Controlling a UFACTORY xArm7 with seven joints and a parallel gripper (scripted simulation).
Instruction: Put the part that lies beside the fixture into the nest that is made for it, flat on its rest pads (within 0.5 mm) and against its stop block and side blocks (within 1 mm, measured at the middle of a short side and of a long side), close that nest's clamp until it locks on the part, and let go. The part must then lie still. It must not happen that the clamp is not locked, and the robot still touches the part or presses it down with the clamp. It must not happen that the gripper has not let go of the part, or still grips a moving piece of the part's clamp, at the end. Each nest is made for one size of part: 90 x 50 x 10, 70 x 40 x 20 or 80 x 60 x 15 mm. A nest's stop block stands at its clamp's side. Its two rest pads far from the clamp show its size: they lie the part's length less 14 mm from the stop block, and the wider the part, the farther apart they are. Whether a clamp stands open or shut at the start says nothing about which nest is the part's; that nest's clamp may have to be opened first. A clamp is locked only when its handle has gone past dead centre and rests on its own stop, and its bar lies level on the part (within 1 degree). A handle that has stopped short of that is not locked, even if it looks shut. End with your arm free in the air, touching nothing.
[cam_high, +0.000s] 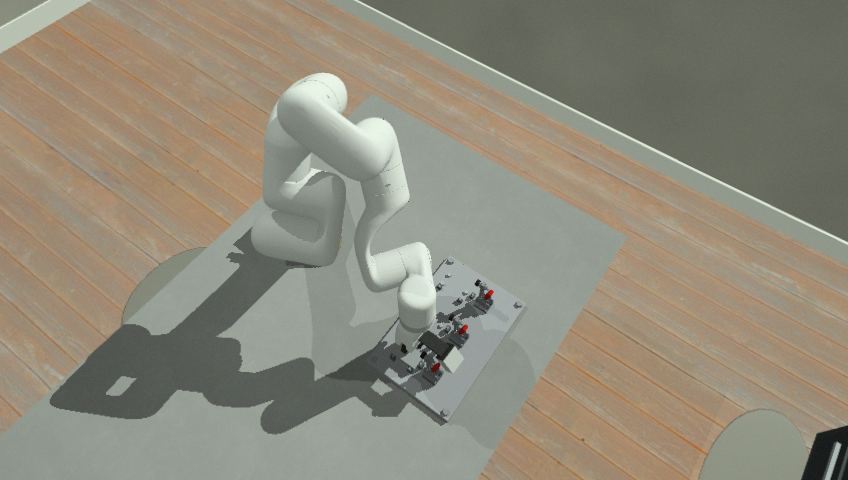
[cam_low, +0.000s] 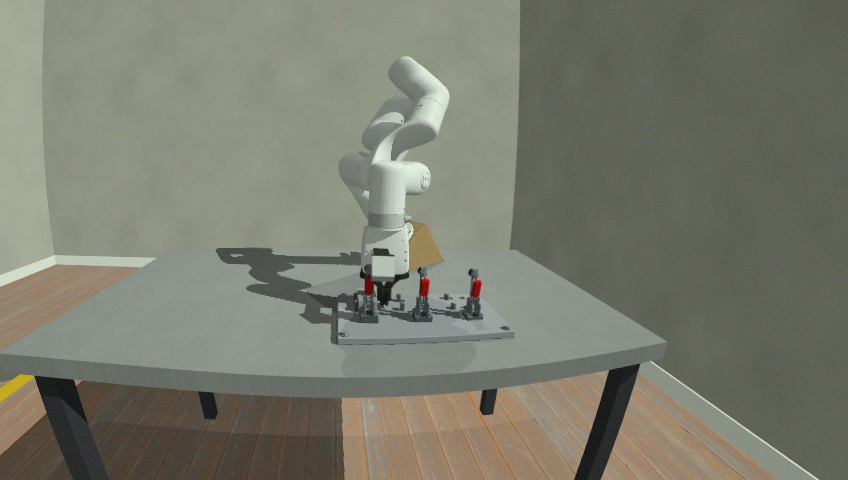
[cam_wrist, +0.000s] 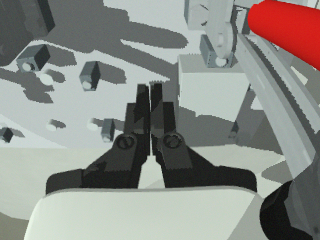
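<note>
Jaws pinched shut on nothing, right beside the red clamp handle

In the wrist view the red handle (cam_wrist: 288, 27) sits at about 2 o'clock from the empty jaws, slanting away.

Legible text: none. One round mark on the arm's (cam_low: 392, 184) upper joint cap, in the exterior view, too small to read.
</note>
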